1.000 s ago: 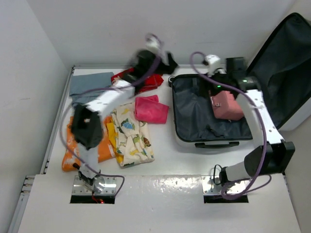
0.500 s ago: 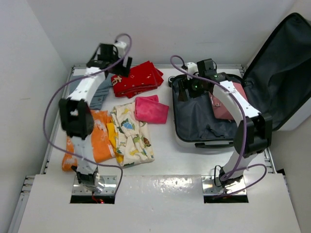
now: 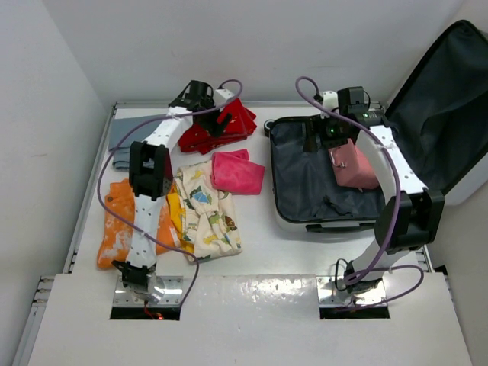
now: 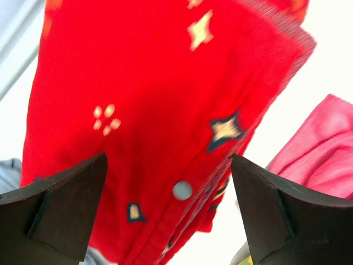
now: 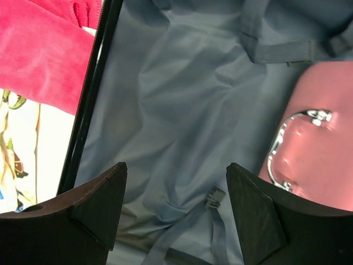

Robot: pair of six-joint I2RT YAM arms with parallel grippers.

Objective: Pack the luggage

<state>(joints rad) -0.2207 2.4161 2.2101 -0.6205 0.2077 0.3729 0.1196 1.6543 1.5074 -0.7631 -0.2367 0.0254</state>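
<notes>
Setting: white table (image 3: 252, 252) boxed in by plain white walls (image 3: 229, 46), seen from overhead.
Luggage (image 3: 301, 179): lay open on the right side of the table, grey inside facing up, lid (image 3: 442, 99) propped back against the right wall.
Inside the luggage: held a pink box (image 5: 325, 99) with a metal handle (image 5: 292, 132), set toward the right; loose straps (image 5: 276, 52) lay beside it.
Right gripper (image 5: 174, 207): hung over the far part of the luggage, fingers spread wide apart, gripping nothing.
Left gripper (image 4: 168, 193): hung over a red cloth (image 4: 143, 94) with star print at the table's far edge, fingers wide apart, one toward each side of the cloth; possibly touching it, though too blurred to tell.
Pink cloth (image 3: 236, 171): lay folded between the red cloth and the luggage, just left of the luggage rim.
Other clothes: cream printed cloth (image 3: 204, 210) and orange cloth (image 3: 114, 225) lay side by side on the left half; grey cloth (image 3: 122, 141) lay at the far left.
</notes>
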